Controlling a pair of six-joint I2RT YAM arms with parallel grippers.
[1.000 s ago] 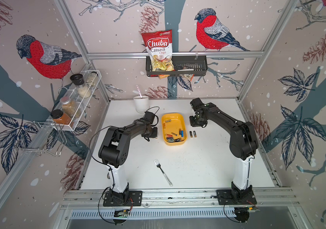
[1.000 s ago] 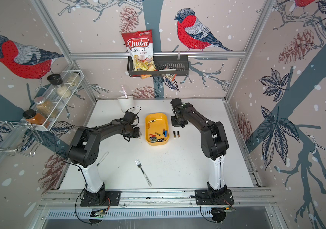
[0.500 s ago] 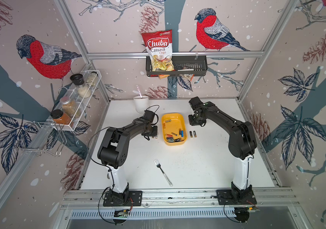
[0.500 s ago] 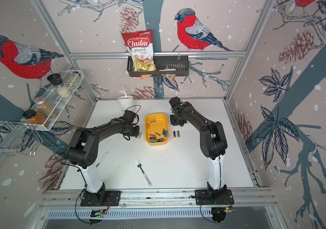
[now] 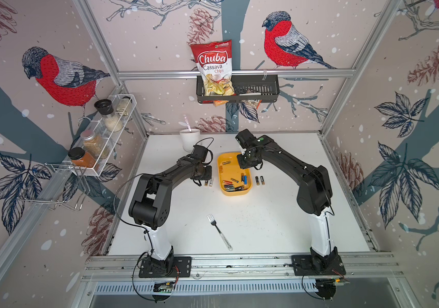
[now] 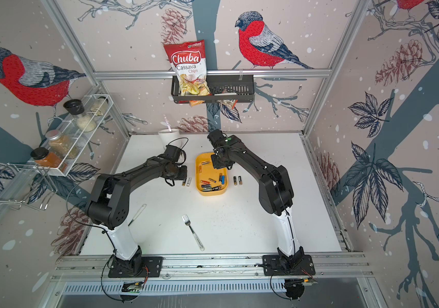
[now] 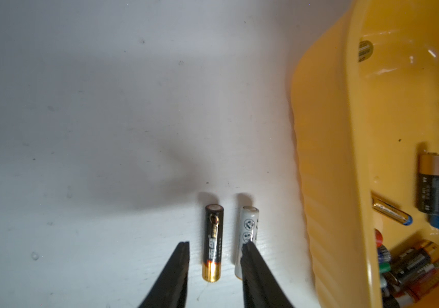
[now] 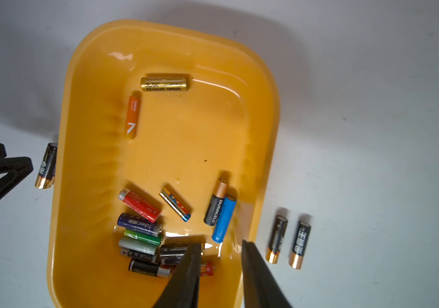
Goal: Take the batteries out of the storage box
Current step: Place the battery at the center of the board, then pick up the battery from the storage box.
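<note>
The yellow storage box [image 5: 235, 193] [image 8: 63, 128] sits mid-table. Several batteries [image 8: 143, 232] lie heaped at its near end, and a gold battery [image 8: 164, 83] and an orange one [image 8: 132, 117] lie at the far end. My left gripper [image 7: 215, 244] [image 5: 206, 174] is open, low over the table left of the box. Its fingers straddle a black-and-gold battery [image 7: 213, 245] without touching it; a white battery [image 7: 247, 226] lies beside it. My right gripper [image 8: 221, 244] [image 5: 246, 162] hangs open and empty over the box's right side. Two black batteries [image 8: 289, 241] [image 5: 259, 180] lie right of the box.
A white mug [image 5: 190, 138] stands at the back, behind my left arm. A fork [image 5: 219, 232] lies on the front of the table. On the back wall hangs a black basket [image 5: 255, 90] with a chips bag; a wire rack [image 5: 101, 136] of jars hangs at left.
My right gripper has moved left, from above the table beside the box to over the box. My left gripper has stayed by the two batteries, its jaws slightly wider.
</note>
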